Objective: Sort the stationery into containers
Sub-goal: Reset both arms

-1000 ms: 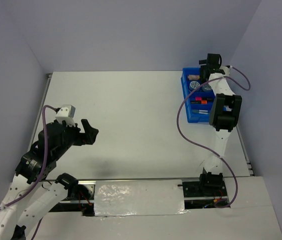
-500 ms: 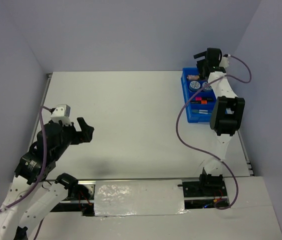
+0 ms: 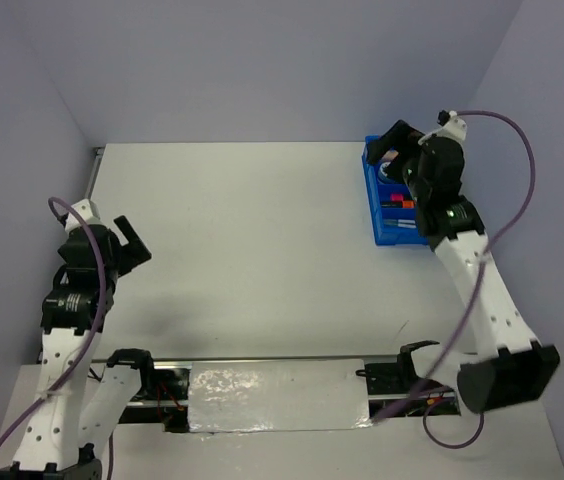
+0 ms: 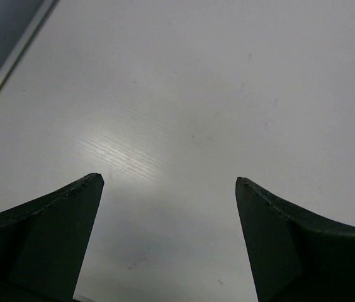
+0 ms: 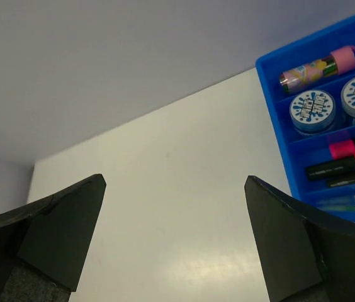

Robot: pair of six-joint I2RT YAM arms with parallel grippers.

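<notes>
Jaws on both arms stand wide apart and grip nothing. On the bench (image 3: 262, 230), the left arm (image 3: 72, 300) sits near the left edge; its wrist view shows only bench surface between the jaws. The right arm (image 3: 477, 275) extends to the blue tray (image 3: 372, 205) at the far right corner. In the top view this arm hides most of the tray. The right wrist view shows the contents by compartment, far to near: a pink bottle (image 5: 319, 65); two tubs (image 5: 311, 108) side by side; highlighters (image 5: 335, 167) capped pink and orange; thin pens (image 5: 347, 202).
</notes>
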